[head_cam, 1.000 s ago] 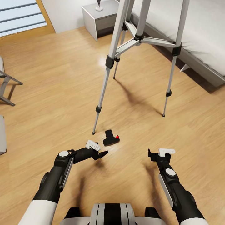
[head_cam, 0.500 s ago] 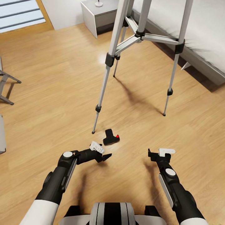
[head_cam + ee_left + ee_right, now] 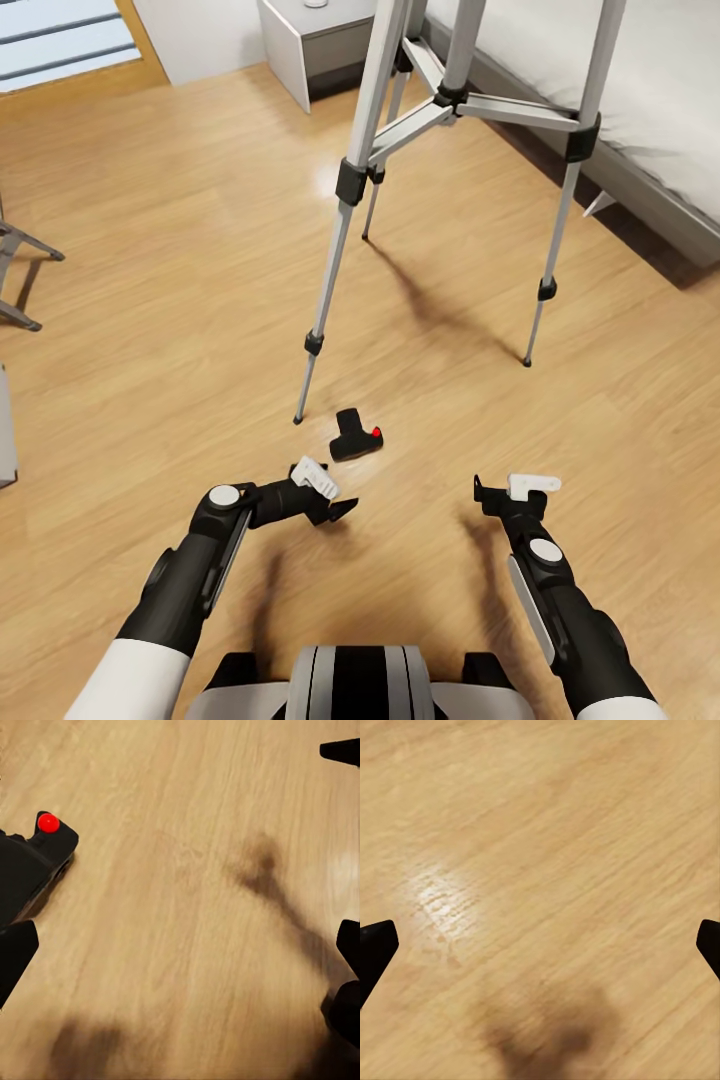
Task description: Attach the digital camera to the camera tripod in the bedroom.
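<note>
The digital camera (image 3: pixel 354 438) lies on the wood floor, small and black with a red button, just beyond and slightly right of my left gripper (image 3: pixel 333 497). That gripper is open and empty; in the left wrist view the camera (image 3: pixel 30 862) sits off to one side of the open gripper (image 3: pixel 180 952), outside the gap. The camera tripod (image 3: pixel 345 185) stands ahead on silver legs, its nearest foot close to the camera; its head is out of view. My right gripper (image 3: pixel 506 488) hovers open over bare floor, as the right wrist view (image 3: pixel 540 945) confirms.
A grey bed (image 3: pixel 650 110) runs along the right behind the tripod. A grey bedside cabinet (image 3: pixel 318 45) stands at the back. Metal chair legs (image 3: pixel 18 280) and a grey object (image 3: pixel 5 430) are at the left edge.
My left gripper has swung a little to the right, to just below the camera. The head view has shifted slightly. The camera and right arm stayed put.
</note>
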Controlling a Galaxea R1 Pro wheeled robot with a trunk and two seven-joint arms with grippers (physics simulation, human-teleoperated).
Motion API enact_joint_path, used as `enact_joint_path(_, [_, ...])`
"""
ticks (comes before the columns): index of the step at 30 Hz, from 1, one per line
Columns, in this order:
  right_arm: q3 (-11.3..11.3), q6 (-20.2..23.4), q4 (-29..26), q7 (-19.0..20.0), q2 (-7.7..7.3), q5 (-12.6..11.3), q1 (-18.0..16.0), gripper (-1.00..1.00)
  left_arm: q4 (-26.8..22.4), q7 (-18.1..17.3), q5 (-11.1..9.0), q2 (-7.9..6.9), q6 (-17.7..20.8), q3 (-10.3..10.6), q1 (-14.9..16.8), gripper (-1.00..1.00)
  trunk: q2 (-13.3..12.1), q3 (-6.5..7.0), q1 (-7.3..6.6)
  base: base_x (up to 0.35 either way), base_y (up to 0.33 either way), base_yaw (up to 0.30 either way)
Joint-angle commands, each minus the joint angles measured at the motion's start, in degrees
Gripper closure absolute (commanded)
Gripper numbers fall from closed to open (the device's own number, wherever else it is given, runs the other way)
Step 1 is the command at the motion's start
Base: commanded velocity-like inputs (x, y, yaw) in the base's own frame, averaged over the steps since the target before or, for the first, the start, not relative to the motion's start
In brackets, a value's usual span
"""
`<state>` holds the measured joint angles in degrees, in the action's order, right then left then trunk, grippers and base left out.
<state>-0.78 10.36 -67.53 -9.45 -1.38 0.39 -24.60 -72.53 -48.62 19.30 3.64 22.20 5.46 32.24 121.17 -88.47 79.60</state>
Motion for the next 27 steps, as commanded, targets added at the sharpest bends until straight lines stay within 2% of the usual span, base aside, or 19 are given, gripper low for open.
enact_joint_path(1, [0.07,0.36,-0.1,-0.21,-0.04,0.04,-0.01,-1.0,-0.1,-0.31,0.39,0.0,0.23,-0.06,0.02,-1.0,0.01,-0.1,-0.01,0.0,0.0,0.0])
enact_joint_path(27, [-0.1,0.95,-4.11,-0.76,-0.2,0.13,-0.45,-1.0,-0.98,-0.31,0.82,-0.37,0.0,-0.85,0.67,-1.0,0.01,-1.75,-0.01,0.0,0.0,0.0])
